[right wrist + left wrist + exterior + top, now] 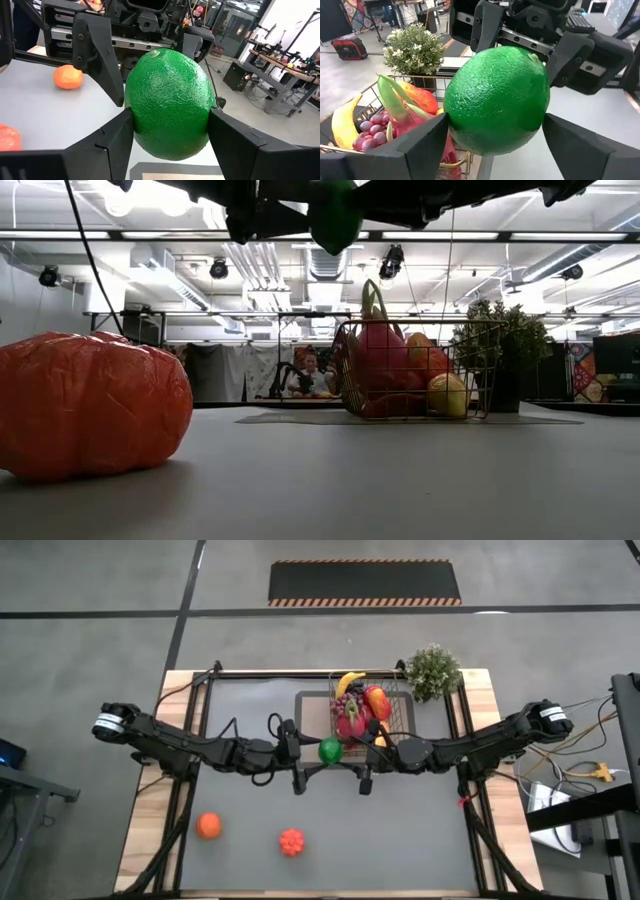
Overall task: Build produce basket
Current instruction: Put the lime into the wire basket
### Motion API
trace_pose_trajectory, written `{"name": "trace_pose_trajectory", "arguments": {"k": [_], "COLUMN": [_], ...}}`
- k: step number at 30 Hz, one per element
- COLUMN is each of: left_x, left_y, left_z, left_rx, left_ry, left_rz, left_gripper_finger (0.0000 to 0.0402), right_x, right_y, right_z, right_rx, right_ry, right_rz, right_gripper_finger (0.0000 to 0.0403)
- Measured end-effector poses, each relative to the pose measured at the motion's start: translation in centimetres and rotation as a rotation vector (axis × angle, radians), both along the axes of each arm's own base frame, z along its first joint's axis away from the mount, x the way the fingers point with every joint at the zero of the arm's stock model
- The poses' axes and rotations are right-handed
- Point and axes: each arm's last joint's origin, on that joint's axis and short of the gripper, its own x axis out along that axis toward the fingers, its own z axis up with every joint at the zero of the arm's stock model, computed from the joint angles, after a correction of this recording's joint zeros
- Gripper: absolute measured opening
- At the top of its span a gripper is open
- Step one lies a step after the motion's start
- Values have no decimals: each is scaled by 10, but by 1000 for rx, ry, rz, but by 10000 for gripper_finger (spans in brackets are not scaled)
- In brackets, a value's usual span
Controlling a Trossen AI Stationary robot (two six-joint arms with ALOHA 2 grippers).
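Nearest the table's [420, 840] front edge, lying loose on the grey top and well apart from the rest: an orange fruit [208, 825] and, beside it, a red bumpy fruit [291, 841].

Farther in, over the middle of the table and lifted clear of it: a green fruit [330, 750], round and pebbly-skinned, caught between the two arms. Pinched by the right gripper [170, 117], one dark pad pressed to each flank. Met from the opposite side by the left gripper [495, 122], set close about the same fruit; gripping or merely flanking it, cannot tell.

Just behind that, on a grey-brown mat [312, 710]: the basket [402, 700], upright, already loaded. Inside: a yellow banana [349, 682] along the far rim, dark grapes [370, 132], a pink dragon fruit [350, 722] with green tips poking above the wire (the tallest item there), and a red-orange fruit [378, 702].

Beside the basket's far right corner: a bushy potted plant [433, 670], close to the wire though possibly not touching.

Beyond the table, in the low view: a person [310, 377], seated in the room.
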Motion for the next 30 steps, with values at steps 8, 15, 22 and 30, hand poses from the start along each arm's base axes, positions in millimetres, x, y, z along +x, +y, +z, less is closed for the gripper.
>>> {"name": "trace_pose_trajectory", "arguments": {"k": [8,15,22,30], "left_x": [-2,-5,-6,-6], "left_y": [1,3,3,3], "left_z": [3,3,3,2], "left_rx": [74,103,105,107], "left_ry": [15,42,49,55], "left_rz": [-14,0,4,5], "left_gripper_finger": [310,311,311,311], "right_x": [-4,-15,-19,-27], "right_y": [-1,-6,-26,-62], "right_z": [1,16,46,71], "right_rx": [32,91,164,189], "right_ry": [26,90,322,656], "right_rz": [-10,-48,-191,-353], "right_gripper_finger": [217,217,217,217]}}
